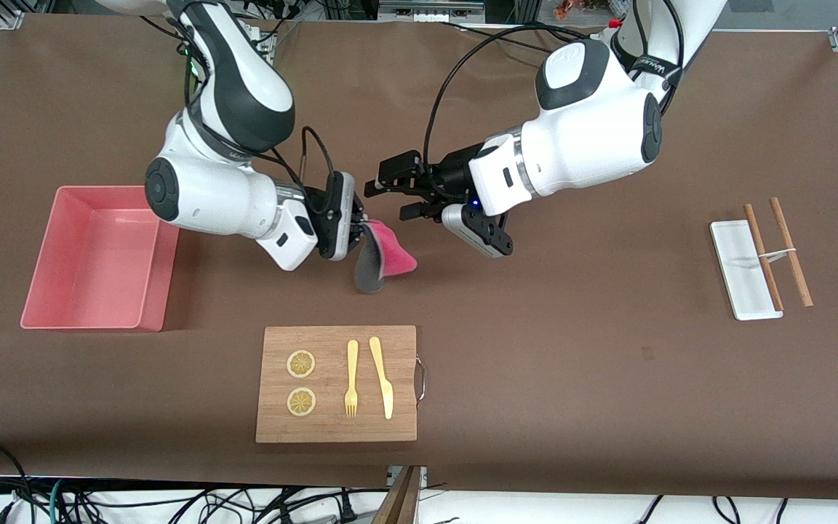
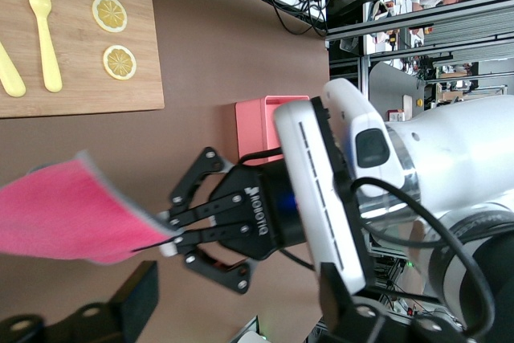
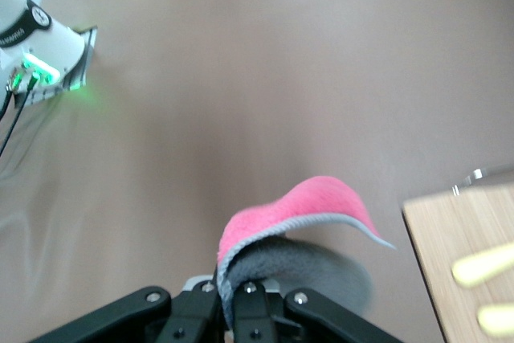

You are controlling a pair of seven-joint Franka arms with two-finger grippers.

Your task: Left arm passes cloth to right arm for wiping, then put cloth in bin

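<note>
Here, at the left of the front view, the bin (image 1: 99, 258) is seen on the brown counter (image 1: 572, 378), its salmon-pink walls standing tall. Just right of it, near the frame's centre, the right gripper (image 1: 358, 229) is held above the counter with its fingers clenched on one edge of the cloth (image 1: 390, 251). The cloth hangs from that grip, pink face up and grey underside drooping, clear of the counter. Right of centre, the left gripper (image 1: 390, 198) is seen beside the cloth with its fingers released and spread; nothing is held in them. Below, in the lower middle of the frame, a wooden board (image 1: 337, 383) carries lemon slices, a fork and a knife. At the far right, a white tray (image 1: 743, 269) lies with two sticks.

The handover is judged complete. A risk remains: only a narrow edge is pinched, so the cloth could be dragged loose during wiping. The released fingers are close and might snag the fabric.
</note>
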